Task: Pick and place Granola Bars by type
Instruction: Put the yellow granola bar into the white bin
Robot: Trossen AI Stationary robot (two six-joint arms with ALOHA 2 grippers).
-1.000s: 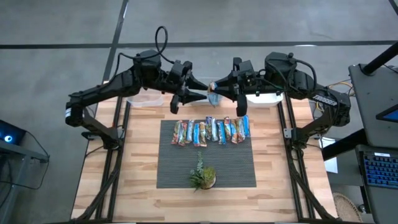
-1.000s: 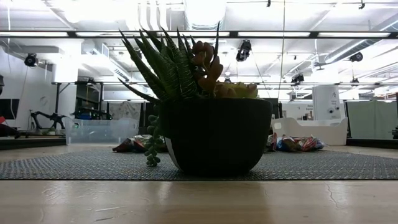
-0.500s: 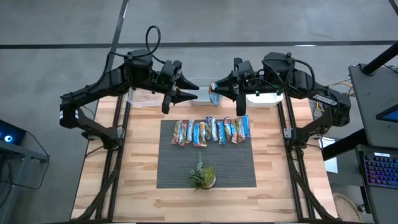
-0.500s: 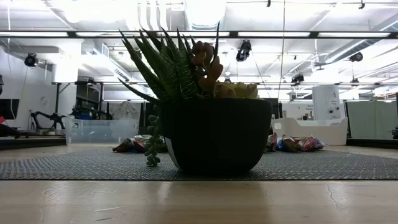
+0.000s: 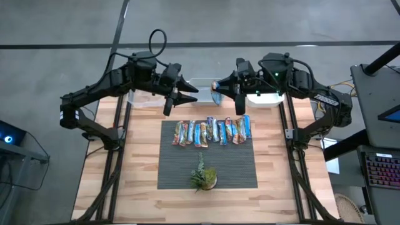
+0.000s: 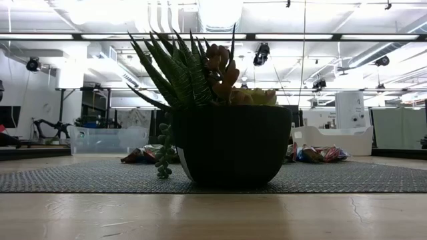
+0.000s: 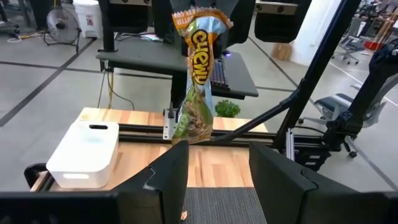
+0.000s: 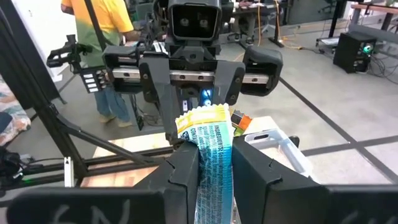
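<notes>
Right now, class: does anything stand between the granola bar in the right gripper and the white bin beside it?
Nothing visible does. The right gripper holds the blue granola bar in the air over the table's far edge, and the white bin lies just beside it, under that arm. The left gripper is open, facing the bar from the other side.

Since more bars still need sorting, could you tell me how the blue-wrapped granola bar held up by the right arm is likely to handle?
The shiny blue-wrapped granola bar hangs straight from the right gripper, jaws pinching one end, so it is probably fairly stiff and light. Its glossy wrapper looks slippery; an end pinch could slide. The crimped end looks flexible and may crumple.
</notes>
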